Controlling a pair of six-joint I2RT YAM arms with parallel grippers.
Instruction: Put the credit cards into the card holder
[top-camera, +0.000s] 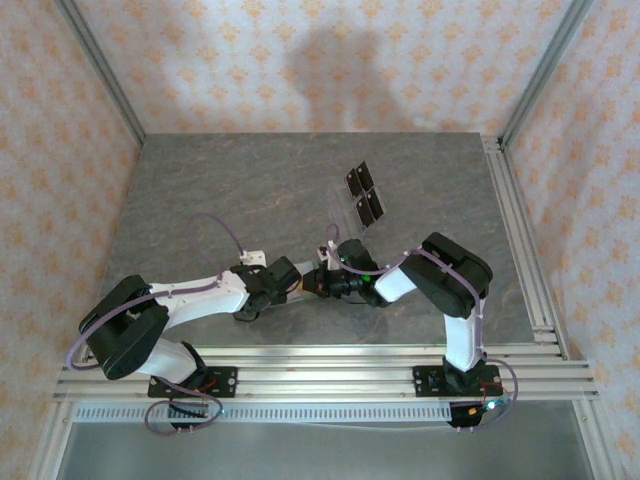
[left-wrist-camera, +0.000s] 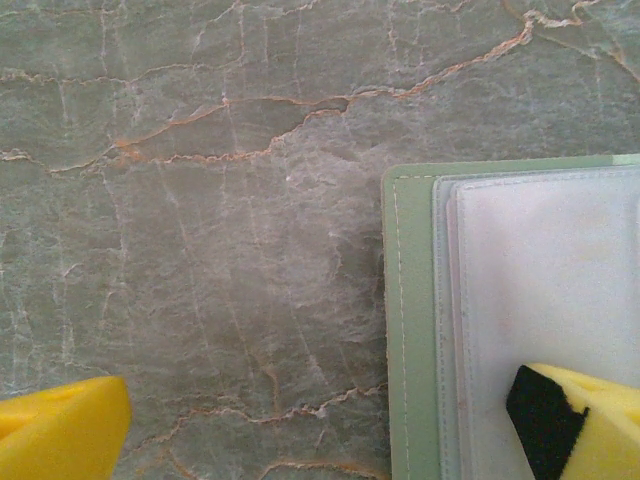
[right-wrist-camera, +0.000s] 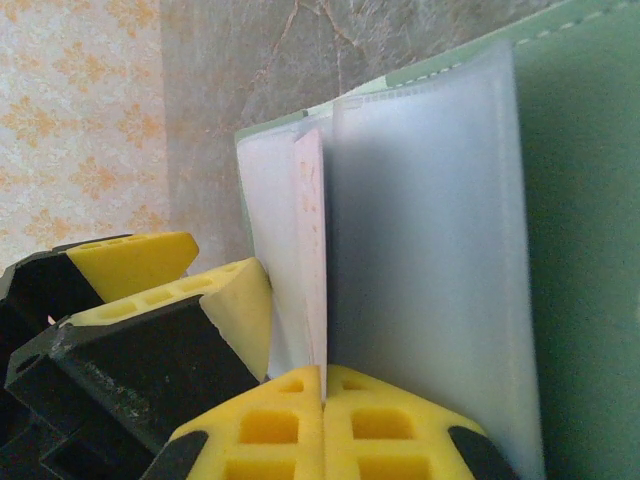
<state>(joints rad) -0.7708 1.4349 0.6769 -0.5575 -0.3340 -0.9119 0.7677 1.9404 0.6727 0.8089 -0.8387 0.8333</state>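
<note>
Firstly, the right gripper is seen pinched tight on the near edge of a pale pinkish-mauve flat card. The card is held edge-on between the clear plastic sleeves of the soft sage-green folding card holder. The left gripper is spread wide and nothing is gripped: one yellow finger is placed over the holder's sleeves at 4 o'clock, the other over bare surface at 8 o'clock. The holder's stitched edge is laid flat on the grey veined stone-look tabletop, with open surface at its 9 and 12 o'clock. Overhead, glossy black rectangular cards are found together at 1 o'clock of both grippers, well apart from them. The table is bounded at 3 o'clock by an aluminium rail.
</note>
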